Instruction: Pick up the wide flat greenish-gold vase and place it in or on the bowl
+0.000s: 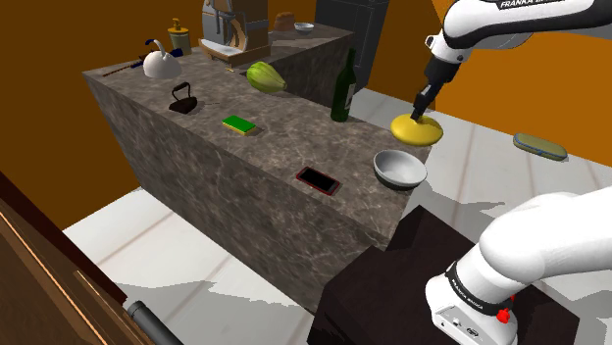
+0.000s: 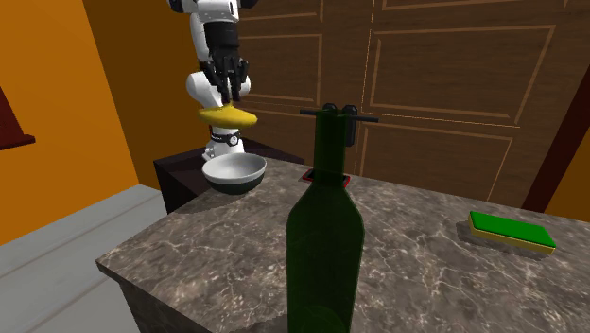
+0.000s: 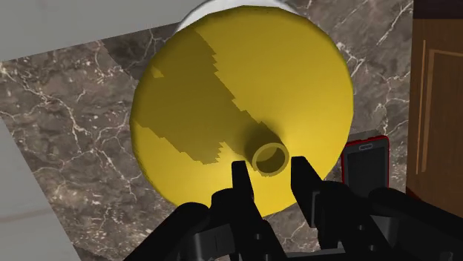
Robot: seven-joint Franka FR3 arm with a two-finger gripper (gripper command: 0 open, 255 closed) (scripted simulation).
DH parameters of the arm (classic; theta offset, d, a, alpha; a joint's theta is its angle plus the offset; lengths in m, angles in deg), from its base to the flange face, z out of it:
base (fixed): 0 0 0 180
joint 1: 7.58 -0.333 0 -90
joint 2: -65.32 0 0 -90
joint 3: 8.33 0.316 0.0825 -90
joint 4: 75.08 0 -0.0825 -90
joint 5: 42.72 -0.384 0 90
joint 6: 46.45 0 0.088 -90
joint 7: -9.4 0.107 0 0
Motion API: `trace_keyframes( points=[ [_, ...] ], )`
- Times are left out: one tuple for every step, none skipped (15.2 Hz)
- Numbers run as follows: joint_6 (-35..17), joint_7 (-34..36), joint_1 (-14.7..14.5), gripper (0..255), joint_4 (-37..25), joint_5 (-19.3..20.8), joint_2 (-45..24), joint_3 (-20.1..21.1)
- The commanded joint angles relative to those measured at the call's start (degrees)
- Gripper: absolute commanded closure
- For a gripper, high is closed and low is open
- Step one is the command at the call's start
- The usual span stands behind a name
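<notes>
Pinching the yellow vase (image 3: 222, 96) at its neck, the end effector (image 3: 271, 169) hangs above the bowl (image 1: 400, 169).

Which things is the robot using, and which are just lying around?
In use: end effector, yellow vase, bowl.
Lying about: green bottle, phone, green block, iron, kettle.

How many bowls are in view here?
2: a grey-white bowl at the counter end, below the lifted vase; a small bowl at the far back. Others may be hidden.
</notes>
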Motion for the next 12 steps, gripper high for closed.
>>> trace_keyframes(
  points=[
    [-1.08, -0.04, 0.35, 255, 2.58, 0.42, 1.5, -0.08],
    [-1.88, -0.06, 0.37, 255, 3.25, 0.45, 1.36, -0.16],
    [-2.7, -0.07, 0.38, 255, 3.91, 0.49, 1.21, -0.23],
    [-3.51, -0.09, 0.4, 255, 4.56, 0.53, 1.04, -0.31],
    [-4.33, -0.11, 0.41, 255, 5.2, 0.56, 0.86, -0.4],
    [-5.16, -0.14, 0.42, 255, 5.83, 0.59, 0.66, -0.48],
    [-5.99, -0.16, 0.44, 255, 6.44, 0.62, 0.45, -0.56],
    [-6.83, -0.19, 0.45, 255, 7.05, 0.65, 0.22, -0.65],
    [-7.67, -0.22, 0.45, 255, 7.65, 0.68, -0.03, -0.74],
    [-8.52, -0.25, 0.46, 255, 8.23, 0.7, -0.3, -0.83],
    [-9.37, -0.28, 0.46, 255, 8.81, 0.72, -0.58, -0.92],
    [-10.23, -0.31, 0.46, 255, 9.37, 0.74, -0.88, -1.01]
  ],
)
